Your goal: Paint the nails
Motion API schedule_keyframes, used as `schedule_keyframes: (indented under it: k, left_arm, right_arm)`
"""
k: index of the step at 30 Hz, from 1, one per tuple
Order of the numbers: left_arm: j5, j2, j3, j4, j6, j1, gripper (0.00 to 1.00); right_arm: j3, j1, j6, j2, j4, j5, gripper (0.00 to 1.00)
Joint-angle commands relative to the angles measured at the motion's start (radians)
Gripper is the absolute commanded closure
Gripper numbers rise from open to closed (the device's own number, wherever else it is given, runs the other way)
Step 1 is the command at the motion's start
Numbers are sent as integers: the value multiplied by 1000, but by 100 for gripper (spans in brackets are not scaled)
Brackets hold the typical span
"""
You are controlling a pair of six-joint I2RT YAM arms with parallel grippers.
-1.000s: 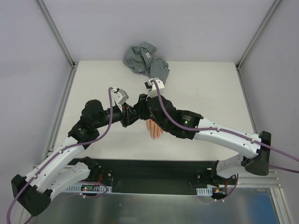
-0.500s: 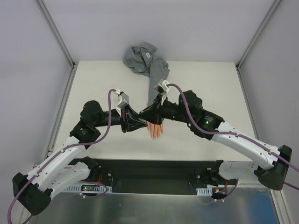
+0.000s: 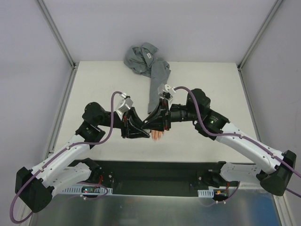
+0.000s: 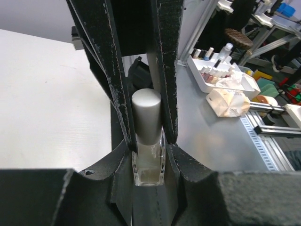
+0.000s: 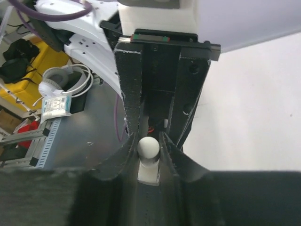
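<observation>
1. Robot's left hand is clamped tight on a small clear bottle; the right hand pinches its silver cap.
2. Beneath both, the mannequin hand lies on the white surface.
3. Its nails are too small to make out; with the bottle capped, painting seemingly has not begun.

Your left tool and right tool meet tip to tip over the peach hand, hiding most of it. Its grey sleeve runs up the white tabletop to a crumpled heap.
</observation>
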Motion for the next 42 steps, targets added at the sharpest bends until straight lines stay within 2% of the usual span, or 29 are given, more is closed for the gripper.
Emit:
schedule_keyframes:
  k: [1, 3, 4, 6, 7, 9, 10, 12, 13, 16, 22, 25, 29, 35, 39, 42]
  left_arm:
    - [-118, -63, 48, -117, 208, 5, 100]
    - [-218, -68, 62, -249, 260, 5, 100]
    - [-318, -66, 78, -284, 305, 5, 100]
    - [-413, -66, 88, -374, 333, 5, 100]
    - [-506, -66, 98, -395, 354, 5, 100]
    - [-562, -68, 101, -430, 371, 5, 100]
    - [-582, -72, 98, -434, 376, 5, 100]
    - [-619, -77, 95, -435, 376, 5, 100]
    - [-626, -82, 92, -434, 374, 5, 100]
    - [-671, -79, 90, -440, 369, 5, 100]
    - [-672, -82, 92, -441, 368, 5, 100]
    - [-678, -86, 92, -441, 368, 5, 100]
    - [-682, -85, 93, -443, 368, 5, 100]
    - [-682, -88, 95, -446, 368, 5, 100]
    - [-672, -88, 96, -446, 366, 5, 100]
    - [-649, -80, 98, -446, 359, 5, 100]
  right_arm:
    - [37, -16, 6, -65, -136, 184, 60]
    - [69, -4, 3, -65, -219, 295, 52]
    - [83, 2, 4, -65, -248, 408, 45]
    - [120, 34, 4, -67, -320, 529, 43]
    - [129, 49, 7, -68, -332, 633, 41]
    - [141, 95, 16, -71, -336, 724, 35]
    - [147, 114, 22, -71, -337, 830, 31]
    - [181, 163, 32, -64, -346, 930, 29]
    - [196, 189, 65, -44, -378, 1043, 27]
    - [247, 204, 149, -5, -421, 1180, 26]
    - [307, 224, 213, 68, -426, 1222, 28]
    - [330, 235, 219, 111, -412, 1199, 36]
    - [368, 250, 227, 166, -408, 1188, 39]
    - [353, 264, 240, 205, -374, 1179, 43]
    - [338, 263, 243, 220, -374, 1174, 52]
    - [310, 263, 216, 219, -337, 1135, 53]
